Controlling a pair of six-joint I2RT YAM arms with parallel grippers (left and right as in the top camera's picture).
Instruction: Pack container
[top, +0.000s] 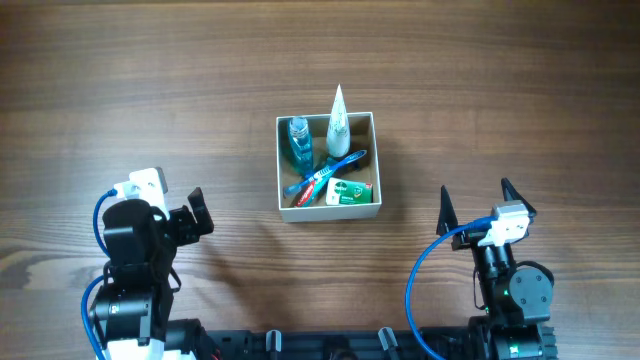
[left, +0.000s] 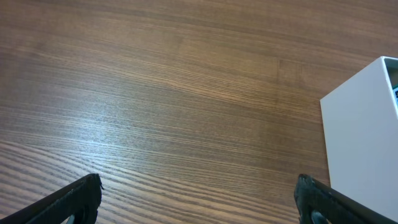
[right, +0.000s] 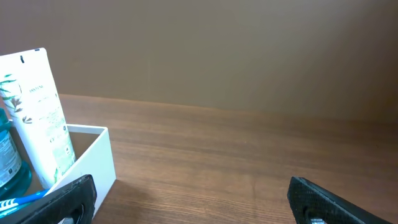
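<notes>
The container (top: 373, 160), a square white cardboard box, stands at the table's middle. It holds a blue bottle (top: 299, 142), a white tube (top: 337, 122) standing upright, blue and red toothbrushes (top: 325, 175) and a green-and-white packet (top: 349, 192). My left gripper (top: 196, 212) is open and empty at the front left, well apart from the box; its wrist view shows the box's white wall (left: 364, 134) at the right edge. My right gripper (top: 477, 203) is open and empty at the front right. Its wrist view shows the box corner (right: 96, 158), the tube (right: 38, 102) and the bottle (right: 9, 162).
Bare wooden table (top: 150, 90) lies all round the box. Blue cables loop beside each arm base at the front edge (top: 415, 290).
</notes>
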